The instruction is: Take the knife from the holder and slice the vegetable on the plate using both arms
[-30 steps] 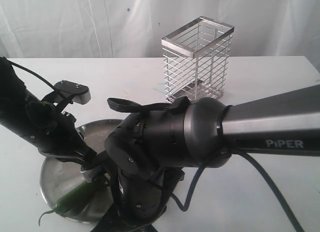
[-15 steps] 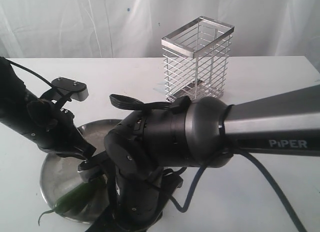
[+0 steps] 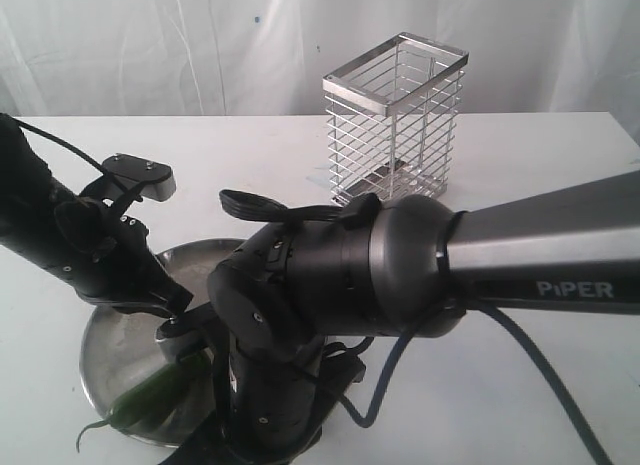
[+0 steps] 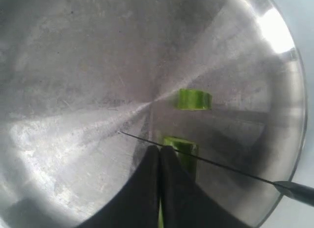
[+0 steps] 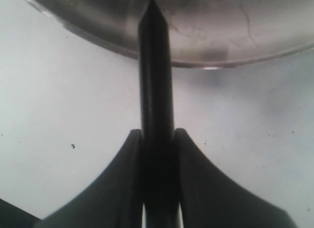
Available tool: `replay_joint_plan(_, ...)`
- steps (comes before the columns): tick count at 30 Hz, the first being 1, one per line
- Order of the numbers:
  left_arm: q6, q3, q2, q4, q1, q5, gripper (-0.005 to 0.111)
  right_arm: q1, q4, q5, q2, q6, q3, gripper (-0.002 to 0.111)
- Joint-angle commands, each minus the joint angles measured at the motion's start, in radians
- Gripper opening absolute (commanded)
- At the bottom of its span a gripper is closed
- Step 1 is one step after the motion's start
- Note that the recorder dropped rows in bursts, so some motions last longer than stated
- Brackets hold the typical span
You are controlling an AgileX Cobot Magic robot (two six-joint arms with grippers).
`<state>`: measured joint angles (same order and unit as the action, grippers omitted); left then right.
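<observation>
Right gripper (image 5: 158, 139): jaws clamped narrow on the handle of the knife (image 5: 156, 66), which points over the plate's rim. In the left wrist view the thin blade (image 4: 211, 162) lies edge-on across the pepper (image 4: 182, 148), close to its cut end.

Left gripper (image 4: 159, 152): jaws pressed fully together, gripping nothing, tips at the pepper beside the blade.

One cut slice (image 4: 195, 99) lies apart from the pepper, nearer the middle of the plate (image 4: 73, 66). The pepper's stem end reaches the plate's front rim (image 3: 150, 390).

The plate sits near the front left edge of the tabletop (image 3: 520, 145). The holder (image 3: 395, 120) stands upright near the back edge, well apart.
</observation>
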<state>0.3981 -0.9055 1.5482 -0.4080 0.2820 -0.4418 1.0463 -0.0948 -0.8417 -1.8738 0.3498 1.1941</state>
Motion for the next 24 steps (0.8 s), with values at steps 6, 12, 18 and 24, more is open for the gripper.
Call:
replay_joint_plan(6, 0.0, 0.008, -0.001, -0.003, 0.0, -0.02, 0.0, 0.0, 0.01, 0.049, 0.014, 0.013, 0.002, 0.0)
replay_joint_plan(12, 0.0, 0.008, -0.001, -0.008, 0.0, -0.01, 0.0, 0.0, 0.01, 0.061, 0.014, 0.013, 0.002, 0.0)
replay_joint_plan(18, 0.026, 0.008, 0.014, -0.027, 0.0, 0.002, 0.0, 0.0, 0.01, 0.061, 0.014, 0.013, 0.002, 0.0)
replay_joint_plan(24, 0.056, 0.008, 0.051, -0.071, 0.0, 0.024, 0.0, 0.0, 0.01, 0.061, 0.014, 0.013, 0.002, 0.0)
